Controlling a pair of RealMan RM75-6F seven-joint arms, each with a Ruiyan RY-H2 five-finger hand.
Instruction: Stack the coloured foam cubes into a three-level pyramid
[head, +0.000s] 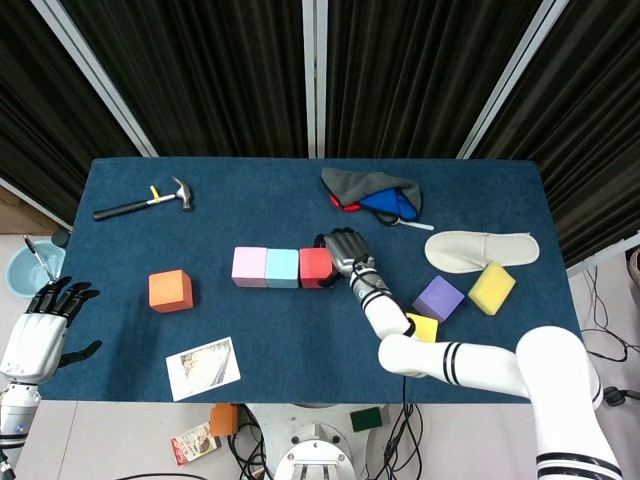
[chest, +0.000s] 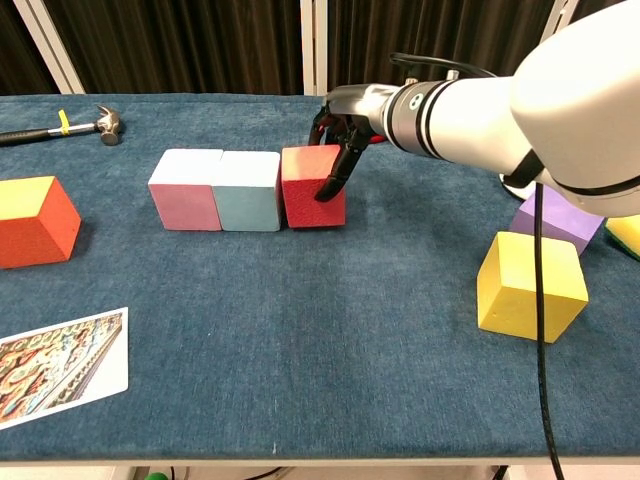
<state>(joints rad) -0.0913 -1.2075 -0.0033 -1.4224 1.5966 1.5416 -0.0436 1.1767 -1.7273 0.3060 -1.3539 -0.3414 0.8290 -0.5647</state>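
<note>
At mid-table my right hand grips the red cube against the blue cube, left hand spread, holding nothing

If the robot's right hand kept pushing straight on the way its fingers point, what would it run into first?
The right hand already grips the red foam cube. Pushing on leftward along the row, that cube would press into the light blue foam cube, which it seems to touch already, then the pink foam cube.
</note>
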